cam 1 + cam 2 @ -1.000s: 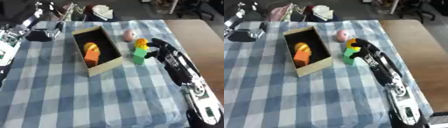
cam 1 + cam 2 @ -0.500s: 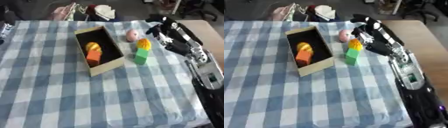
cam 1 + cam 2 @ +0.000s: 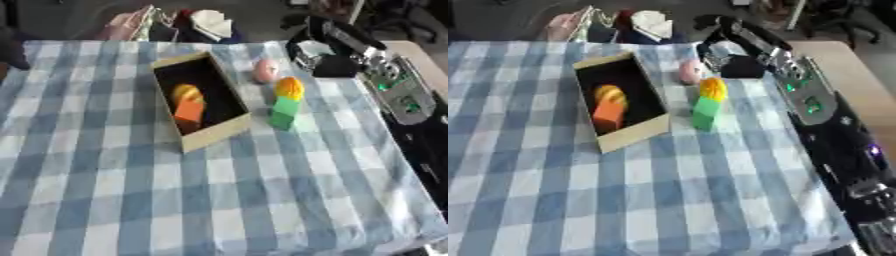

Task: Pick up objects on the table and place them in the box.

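On the blue checked tablecloth (image 3: 219, 200) the open box (image 3: 213, 140) lies askew, holding an orange block (image 3: 189, 112) and a yellow piece (image 3: 185, 92). Just right of it stand a green block (image 3: 283, 112), an orange-yellow object (image 3: 290, 88) and a pink egg shape (image 3: 265, 70). Near the far right edge hovers the right hand (image 3: 317, 56); whether its fingers are spread or curled cannot be told.

The blue-and-white checked tablecloth (image 3: 219, 200) carries a tan box (image 3: 216, 139) (dark inside), a pink egg-shaped thing (image 3: 265, 70) and a green block (image 3: 283, 113).
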Controlling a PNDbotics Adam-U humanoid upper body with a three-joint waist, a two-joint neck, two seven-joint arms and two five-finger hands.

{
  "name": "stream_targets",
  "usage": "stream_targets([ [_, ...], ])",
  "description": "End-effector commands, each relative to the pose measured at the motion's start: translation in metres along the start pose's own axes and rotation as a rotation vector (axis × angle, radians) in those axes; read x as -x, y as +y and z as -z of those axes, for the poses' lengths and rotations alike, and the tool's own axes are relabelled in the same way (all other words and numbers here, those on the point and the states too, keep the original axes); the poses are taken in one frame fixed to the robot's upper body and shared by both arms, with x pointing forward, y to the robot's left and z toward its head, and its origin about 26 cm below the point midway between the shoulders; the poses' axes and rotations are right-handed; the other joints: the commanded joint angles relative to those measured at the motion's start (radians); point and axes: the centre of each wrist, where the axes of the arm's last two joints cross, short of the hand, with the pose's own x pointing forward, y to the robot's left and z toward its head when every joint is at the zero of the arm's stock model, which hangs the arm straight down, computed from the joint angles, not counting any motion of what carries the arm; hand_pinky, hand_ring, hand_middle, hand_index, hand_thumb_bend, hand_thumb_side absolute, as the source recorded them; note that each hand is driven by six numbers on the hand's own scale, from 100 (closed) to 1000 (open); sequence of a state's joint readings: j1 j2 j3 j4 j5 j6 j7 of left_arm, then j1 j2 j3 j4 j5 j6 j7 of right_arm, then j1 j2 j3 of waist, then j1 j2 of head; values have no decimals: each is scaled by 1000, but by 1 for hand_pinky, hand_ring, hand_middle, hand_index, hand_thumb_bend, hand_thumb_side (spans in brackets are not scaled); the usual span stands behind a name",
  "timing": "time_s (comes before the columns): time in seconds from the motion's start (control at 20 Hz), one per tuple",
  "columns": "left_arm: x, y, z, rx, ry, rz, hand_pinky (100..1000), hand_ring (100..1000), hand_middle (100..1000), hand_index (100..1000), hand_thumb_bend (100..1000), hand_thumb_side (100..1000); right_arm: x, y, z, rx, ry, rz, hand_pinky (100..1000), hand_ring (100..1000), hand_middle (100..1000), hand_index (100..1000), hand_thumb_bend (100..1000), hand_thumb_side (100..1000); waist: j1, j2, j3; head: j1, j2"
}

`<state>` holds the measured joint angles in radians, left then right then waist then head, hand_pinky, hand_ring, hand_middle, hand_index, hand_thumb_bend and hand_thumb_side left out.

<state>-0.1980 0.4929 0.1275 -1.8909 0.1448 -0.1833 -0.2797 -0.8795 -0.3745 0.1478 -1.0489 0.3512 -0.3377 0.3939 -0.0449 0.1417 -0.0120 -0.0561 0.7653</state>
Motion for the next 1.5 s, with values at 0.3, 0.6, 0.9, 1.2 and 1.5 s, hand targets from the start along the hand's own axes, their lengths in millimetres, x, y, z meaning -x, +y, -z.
stream_targets([
  [0.3,-4,-16,-7,-30,4,-61,757,580,599,780,100,586,21,-11,22,2,177,-135,850,752,855,933,100,443,17,-5,43,-38,0],
  [0.6,-6,-23,-9,-31,9,-92,758,579,597,780,100,593,29,2,33,37,286,-174,847,750,850,930,100,455,16,2,70,-59,-3],
  [0.9,-6,-28,-9,-21,10,-110,758,579,594,780,100,598,38,13,34,90,396,-178,844,750,849,928,100,450,14,7,86,-72,-5],
  [1.2,-5,-29,-10,-10,19,-114,759,578,594,782,100,602,42,15,33,109,473,-235,842,760,864,931,100,427,13,7,89,-77,-4],
  [1.5,-3,-31,-12,-5,32,-119,759,578,593,783,100,604,46,15,29,120,530,-274,838,761,855,929,100,422,13,6,89,-81,-5],
])
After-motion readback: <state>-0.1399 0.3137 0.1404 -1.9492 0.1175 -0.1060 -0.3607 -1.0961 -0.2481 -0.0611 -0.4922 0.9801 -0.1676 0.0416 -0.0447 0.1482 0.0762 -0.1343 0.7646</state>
